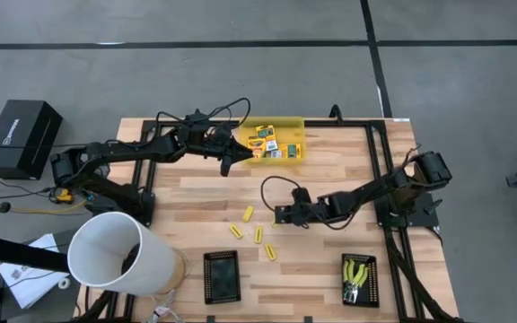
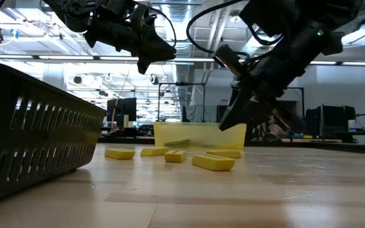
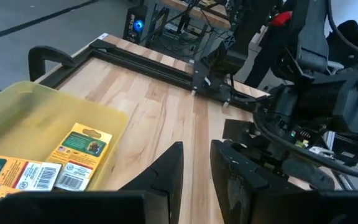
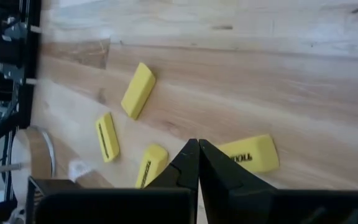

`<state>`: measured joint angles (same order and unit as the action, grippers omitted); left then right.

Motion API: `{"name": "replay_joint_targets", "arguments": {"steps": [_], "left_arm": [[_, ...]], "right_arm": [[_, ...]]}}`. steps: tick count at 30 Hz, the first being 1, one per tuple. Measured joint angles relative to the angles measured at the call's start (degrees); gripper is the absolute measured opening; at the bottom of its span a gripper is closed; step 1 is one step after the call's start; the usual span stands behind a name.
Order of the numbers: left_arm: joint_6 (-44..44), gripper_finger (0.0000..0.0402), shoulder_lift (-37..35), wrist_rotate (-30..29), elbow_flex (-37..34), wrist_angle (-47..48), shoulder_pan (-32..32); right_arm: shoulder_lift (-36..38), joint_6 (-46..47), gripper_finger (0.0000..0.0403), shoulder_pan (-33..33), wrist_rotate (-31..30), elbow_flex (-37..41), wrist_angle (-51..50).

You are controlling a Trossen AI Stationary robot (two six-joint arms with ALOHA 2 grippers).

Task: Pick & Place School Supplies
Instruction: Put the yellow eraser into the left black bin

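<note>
R gripper hangs over mid-table, jaws pressed together, empty. Five sticks lie just to its left; nearest stick sits right beside the tips, long axis across them. L gripper, jaws slightly apart, empty, waits by bin w/ boxes.

Five yellow sticks loose mid-table, right tool beside

left gripper: fingers narrowly parted, empty, raised beside translucent yellow rectangular bin | right gripper: fingers closed, empty, well apart from bin
</note>
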<state>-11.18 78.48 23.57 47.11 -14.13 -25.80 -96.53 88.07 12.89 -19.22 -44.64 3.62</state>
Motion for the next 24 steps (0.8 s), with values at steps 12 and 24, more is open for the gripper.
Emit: {"name": "replay_joint_targets", "arguments": {"steps": [12,24], "left_arm": [[-0.1,0.0076,0.0,0.2,0.0,0.5,0.0],[0.0,0.0076,0.0,0.1,-0.1,0.9,0.0]], "right_arm": [[-0.3,1.9,0.0,-0.2,4.0,0.0,-1.7],[-0.3,1.9,0.0,0.0,4.4,0.0,-1.5]]}}
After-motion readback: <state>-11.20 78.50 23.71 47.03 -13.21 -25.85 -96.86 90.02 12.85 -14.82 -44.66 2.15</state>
